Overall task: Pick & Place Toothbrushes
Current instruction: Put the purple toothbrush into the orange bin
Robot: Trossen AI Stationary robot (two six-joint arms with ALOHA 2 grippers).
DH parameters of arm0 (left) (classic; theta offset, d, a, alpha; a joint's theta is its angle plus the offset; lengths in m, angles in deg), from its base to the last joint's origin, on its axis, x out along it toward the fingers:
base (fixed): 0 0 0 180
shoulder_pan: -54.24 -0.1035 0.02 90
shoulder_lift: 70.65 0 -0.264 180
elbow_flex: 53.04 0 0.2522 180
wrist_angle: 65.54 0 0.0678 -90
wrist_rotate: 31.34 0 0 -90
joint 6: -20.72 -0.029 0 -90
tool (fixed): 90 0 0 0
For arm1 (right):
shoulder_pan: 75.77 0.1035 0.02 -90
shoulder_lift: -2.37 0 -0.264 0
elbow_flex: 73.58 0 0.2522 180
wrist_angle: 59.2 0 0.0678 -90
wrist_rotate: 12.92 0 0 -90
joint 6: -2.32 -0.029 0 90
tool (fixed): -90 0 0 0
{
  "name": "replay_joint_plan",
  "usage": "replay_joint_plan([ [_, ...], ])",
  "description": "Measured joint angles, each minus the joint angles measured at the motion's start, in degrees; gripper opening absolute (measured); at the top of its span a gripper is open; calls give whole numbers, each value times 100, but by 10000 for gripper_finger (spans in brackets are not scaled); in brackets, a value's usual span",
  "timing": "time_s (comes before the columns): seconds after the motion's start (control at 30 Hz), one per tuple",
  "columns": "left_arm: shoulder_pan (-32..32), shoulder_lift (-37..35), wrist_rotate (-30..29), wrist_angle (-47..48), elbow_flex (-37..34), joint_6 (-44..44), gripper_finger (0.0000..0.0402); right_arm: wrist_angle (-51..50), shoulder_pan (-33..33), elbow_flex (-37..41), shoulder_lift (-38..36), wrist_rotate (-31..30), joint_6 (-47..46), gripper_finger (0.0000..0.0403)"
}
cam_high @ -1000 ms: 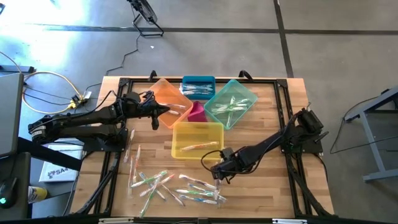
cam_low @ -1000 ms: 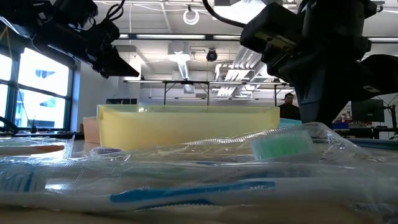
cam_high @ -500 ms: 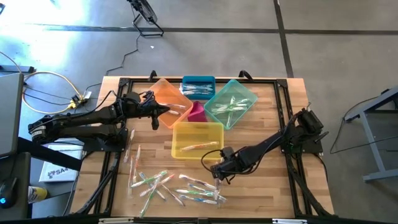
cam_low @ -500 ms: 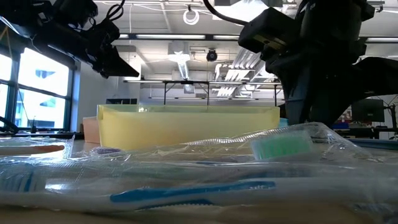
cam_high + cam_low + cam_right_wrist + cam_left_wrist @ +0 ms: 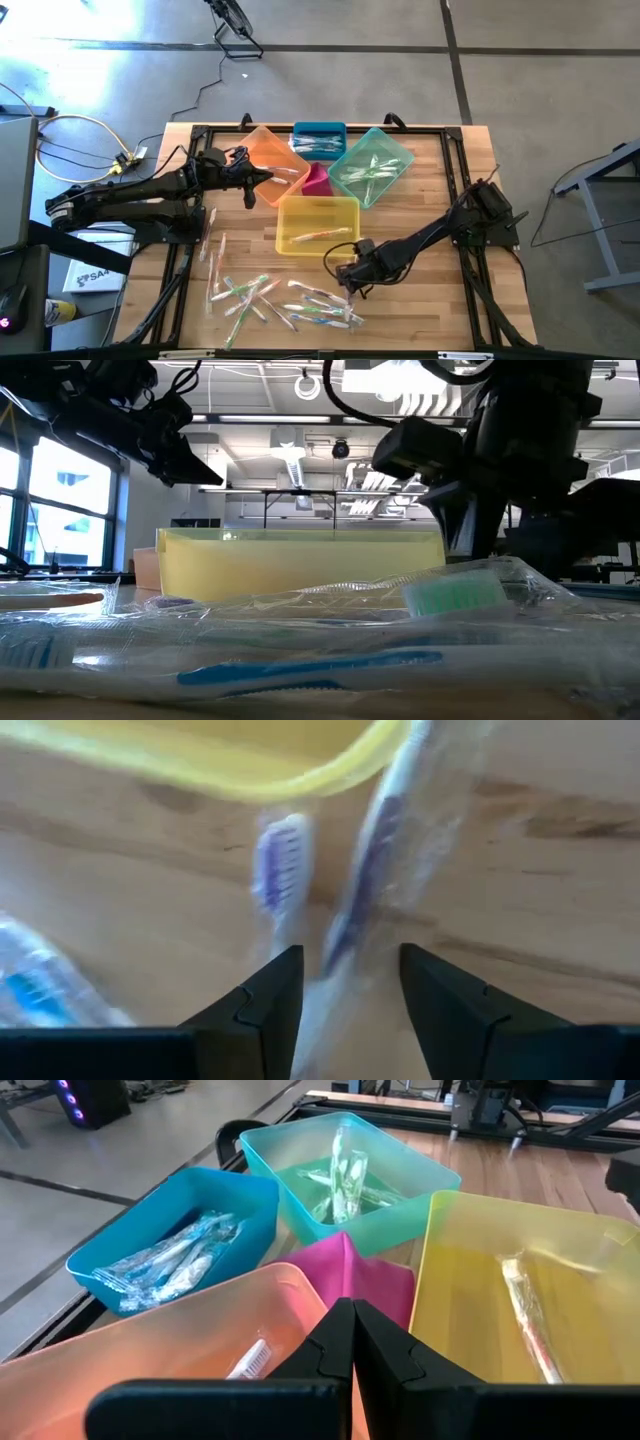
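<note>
Right tool [image 5: 343,982] parted, purple toothbrush [image 5: 368,860] between tips.

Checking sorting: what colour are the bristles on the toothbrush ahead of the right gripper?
Purple bristles, clearest in the right wrist view.

Orange [image 5: 268,152], blue [image 5: 319,132], teal [image 5: 395,152], yellow [image 5: 317,209] and pink bins [image 5: 318,180] cluster on the wooden table [image 5: 430,290].
</note>
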Motion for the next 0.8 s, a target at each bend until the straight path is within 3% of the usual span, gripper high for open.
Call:
replay_joint_plan([
  [0.23,0,0,-29,-1,0,-15,0,-8,-2,-15,111,73,-5,150],
  [0.63,0,0,-31,-3,0,-15,0,-282,-17,-8,107,448,0,25],
  [0.8,0,0,-33,-3,0,-13,0,-455,-28,-6,32,585,2,22],
])
